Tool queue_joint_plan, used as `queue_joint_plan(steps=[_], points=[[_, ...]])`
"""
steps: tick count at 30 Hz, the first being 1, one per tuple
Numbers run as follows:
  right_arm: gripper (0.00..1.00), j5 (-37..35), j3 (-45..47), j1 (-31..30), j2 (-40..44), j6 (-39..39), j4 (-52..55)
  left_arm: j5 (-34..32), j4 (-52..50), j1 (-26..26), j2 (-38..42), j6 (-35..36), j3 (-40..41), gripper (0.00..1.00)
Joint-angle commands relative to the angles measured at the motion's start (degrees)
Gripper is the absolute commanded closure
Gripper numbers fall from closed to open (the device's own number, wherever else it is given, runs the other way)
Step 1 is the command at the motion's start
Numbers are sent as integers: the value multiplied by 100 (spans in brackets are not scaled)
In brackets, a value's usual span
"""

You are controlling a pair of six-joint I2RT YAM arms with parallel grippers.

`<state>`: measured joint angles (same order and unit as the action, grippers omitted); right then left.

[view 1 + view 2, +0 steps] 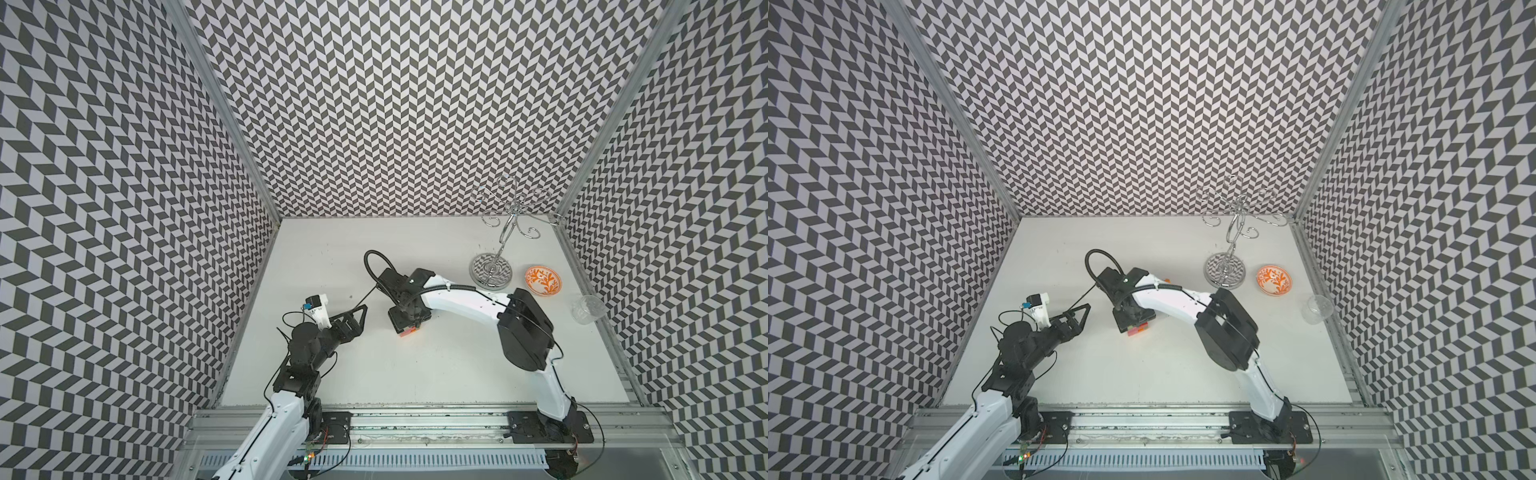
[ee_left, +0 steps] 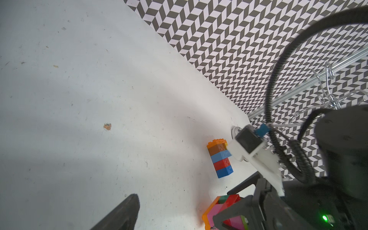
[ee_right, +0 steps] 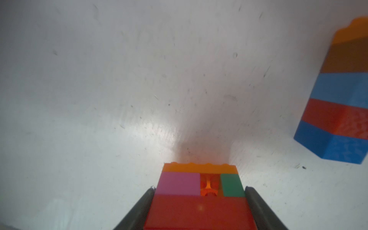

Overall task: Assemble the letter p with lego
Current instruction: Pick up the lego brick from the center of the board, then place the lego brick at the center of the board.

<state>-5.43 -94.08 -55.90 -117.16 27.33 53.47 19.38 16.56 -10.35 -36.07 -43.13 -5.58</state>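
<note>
The right claw [image 3: 199, 189] is straddling the red, pink, green and orange lego block [image 3: 199, 211] mid-bench [image 1: 415, 374], its fingers lying against both sides; whether it is gripping I cannot tell. The striped lego tower [image 2: 220, 159] is standing near it. The left claw [image 1: 357, 318] is hanging wide open and empty

No legible text, no labels, numbers or signs anywhere
</note>
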Motion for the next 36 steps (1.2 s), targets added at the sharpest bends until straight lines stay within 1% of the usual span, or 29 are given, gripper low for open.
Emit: queue_joint_plan(steps=[1,3,4,7,10,13,15,18,20,24,29,32,33,36], points=[[56,-990,1140,-251,884,209,-2314,33,-53,50,130,68,44,0],[59,-1390,2042,-341,1317,171,-3553,-6,-120,59,214,81,33,0],[59,-1570,2566,-400,1538,94,-4202,-18,-150,57,276,86,31,0],[58,-2172,3672,-611,1931,-235,-5840,-57,-204,57,478,95,64,0],[58,-2675,4425,-800,2046,-575,-7079,-83,-231,59,626,95,93,0],[57,-2801,4924,-891,1960,-800,-8074,-117,-282,59,717,102,85,0],[56,-2962,5099,-928,1794,-813,-8539,-124,-304,59,759,112,84,0],[52,-3045,5190,-944,1505,-748,-8827,-187,-289,59,793,104,110,0],[48,-3042,5265,-949,1325,-721,-9056,-204,-254,59,736,105,132,0],[37,-2933,5314,-946,1091,-596,-9141,-224,-142,59,506,112,128,0],[28,-2717,5403,-942,994,-467,-9144,-338,24,59,168,111,145,0],[18,-2562,5431,-949,1017,-427,-9078,-472,41,59,-8,129,111,0],[12,-2515,5443,-947,1050,-422,-9067,-521,24,57,-59,146,87,0],[5,-2355,5453,-948,1263,-372,-8900,-639,-111,59,-178,199,-52,0]])
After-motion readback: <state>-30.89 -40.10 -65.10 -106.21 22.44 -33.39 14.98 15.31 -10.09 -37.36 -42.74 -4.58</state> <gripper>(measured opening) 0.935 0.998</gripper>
